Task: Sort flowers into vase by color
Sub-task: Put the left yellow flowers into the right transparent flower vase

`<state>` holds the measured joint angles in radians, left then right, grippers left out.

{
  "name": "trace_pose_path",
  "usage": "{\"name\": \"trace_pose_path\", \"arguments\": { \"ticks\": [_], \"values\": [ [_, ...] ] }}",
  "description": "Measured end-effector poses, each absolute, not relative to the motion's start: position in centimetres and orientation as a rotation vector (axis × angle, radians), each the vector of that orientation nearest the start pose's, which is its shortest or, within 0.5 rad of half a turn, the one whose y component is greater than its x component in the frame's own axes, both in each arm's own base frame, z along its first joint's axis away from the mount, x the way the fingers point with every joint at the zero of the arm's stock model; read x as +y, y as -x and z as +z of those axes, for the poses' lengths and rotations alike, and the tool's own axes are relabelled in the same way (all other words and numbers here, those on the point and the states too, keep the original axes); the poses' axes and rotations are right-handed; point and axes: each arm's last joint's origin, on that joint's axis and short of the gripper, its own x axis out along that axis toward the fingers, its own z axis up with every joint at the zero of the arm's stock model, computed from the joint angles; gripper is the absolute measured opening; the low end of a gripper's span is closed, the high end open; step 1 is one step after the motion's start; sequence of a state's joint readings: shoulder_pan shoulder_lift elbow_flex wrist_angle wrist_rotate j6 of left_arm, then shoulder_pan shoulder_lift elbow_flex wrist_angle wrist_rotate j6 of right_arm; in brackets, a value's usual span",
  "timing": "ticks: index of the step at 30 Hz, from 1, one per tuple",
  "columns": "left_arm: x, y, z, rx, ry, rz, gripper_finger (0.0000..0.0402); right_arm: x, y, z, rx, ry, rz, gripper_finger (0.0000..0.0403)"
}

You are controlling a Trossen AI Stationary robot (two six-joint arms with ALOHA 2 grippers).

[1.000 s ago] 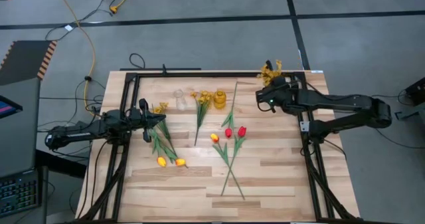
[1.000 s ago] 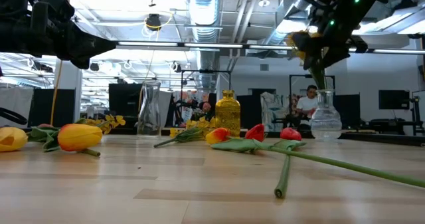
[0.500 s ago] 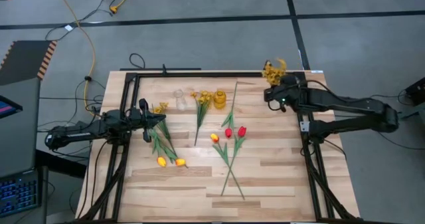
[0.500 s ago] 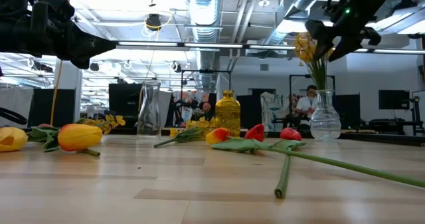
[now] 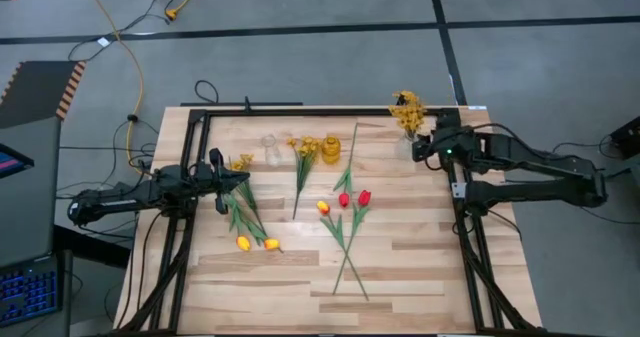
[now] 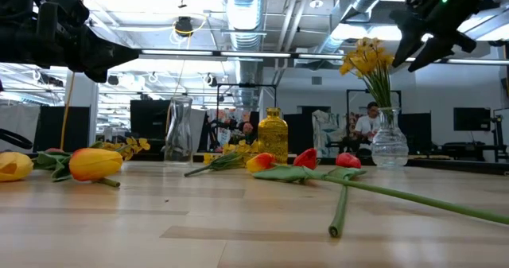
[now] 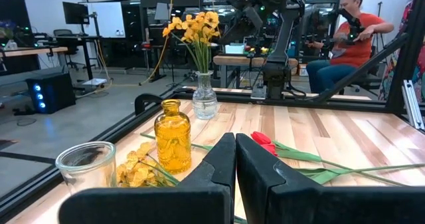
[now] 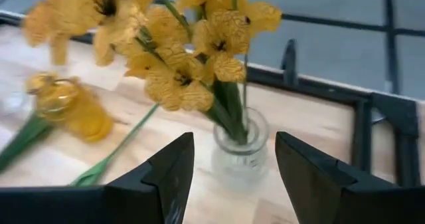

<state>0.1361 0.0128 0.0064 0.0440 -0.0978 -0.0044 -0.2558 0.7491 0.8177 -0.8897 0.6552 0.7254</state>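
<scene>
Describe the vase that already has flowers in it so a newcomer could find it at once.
Look to the table's far right corner, just ahead of the open right gripper. There stands a small clear glass vase with a round belly. Unlike the tall empty clear vase and the amber bottle vase, it holds yellow blossoms.

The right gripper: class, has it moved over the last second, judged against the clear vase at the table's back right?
Yes. The open right gripper has drawn back from the clear vase, toward the table's right edge, leaving the yellow flowers standing in it.
</scene>
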Motion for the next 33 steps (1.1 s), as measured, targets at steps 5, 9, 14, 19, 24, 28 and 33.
{"name": "trace_pose_path", "arguments": {
  "ticks": [5, 9, 14, 19, 24, 28, 33],
  "values": [
    [1.6, -9.7, 16.9, -0.038, 0.004, 0.234, 0.0, -4.4, -11.5, 29.7, 0.485, -0.559, -0.963, 0.024],
    [1.6, -9.7, 16.9, -0.041, 0.024, 0.233, 0.0, -4.0, -11.6, 29.7, 0.522, -0.633, -0.821, 0.024],
    [1.6, -9.7, 16.9, -0.042, 0.037, 0.233, 0.0, -3.3, -12.2, 29.5, 0.559, -0.674, -0.722, 0.024],
    [1.7, -9.6, 17.0, -0.053, 0.047, 0.253, 0.0, -2.3, -13.4, 29.6, 0.557, -0.652, -0.632, 0.024],
    [1.7, -9.6, 17.2, -0.084, 0.083, 0.278, 0.0003, -1.3, -14.9, 29.8, 0.529, -0.637, -0.543, 0.024],
    [1.8, -9.6, 17.2, -0.092, 0.148, 0.294, 0.0028, -0.6, -16.0, 29.6, 0.538, -0.624, -0.505, 0.024],
    [1.9, -9.5, 17.2, -0.062, 0.222, 0.326, 0.0089, 0.0, -17.4, 29.1, 0.558, -0.61, -0.476, 0.024]
  ]
}}
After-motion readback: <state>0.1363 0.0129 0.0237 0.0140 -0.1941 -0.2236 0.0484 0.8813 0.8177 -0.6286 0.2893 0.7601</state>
